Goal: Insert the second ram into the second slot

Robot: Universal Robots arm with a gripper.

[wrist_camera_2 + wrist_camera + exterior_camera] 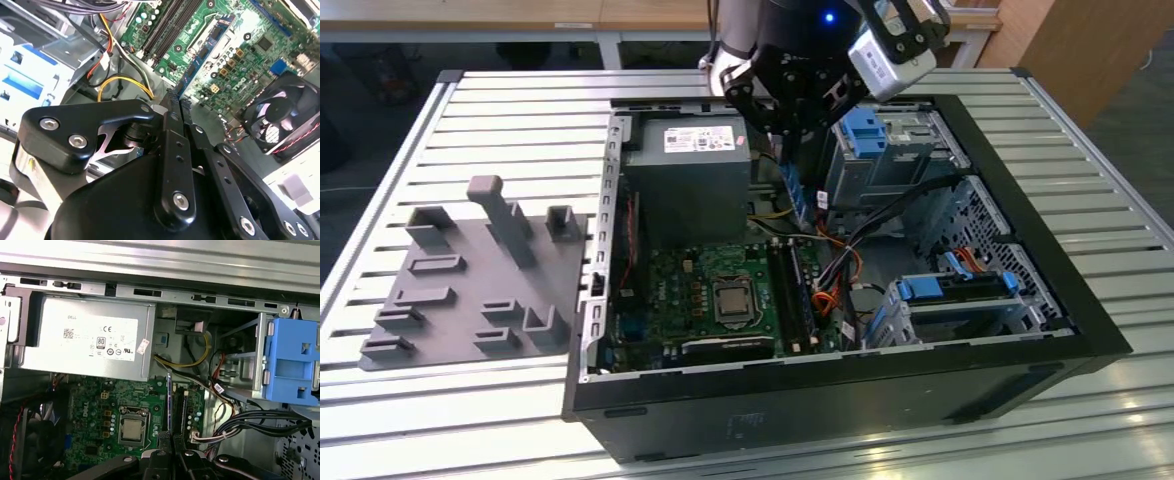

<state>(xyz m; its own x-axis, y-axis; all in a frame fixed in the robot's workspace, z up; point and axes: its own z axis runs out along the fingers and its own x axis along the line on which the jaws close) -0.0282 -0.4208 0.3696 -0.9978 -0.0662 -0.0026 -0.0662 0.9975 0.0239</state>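
Open case (854,405) on slatted table (480,120); tool (171,442) pinches second ram (169,400) edge-on over slots (795,290)

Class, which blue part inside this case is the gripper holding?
The second ram, the thin flat blue stick pinched in the gripper above the motherboard. The two chunky blue drive-bay tabs sit in their bays, ungripped.
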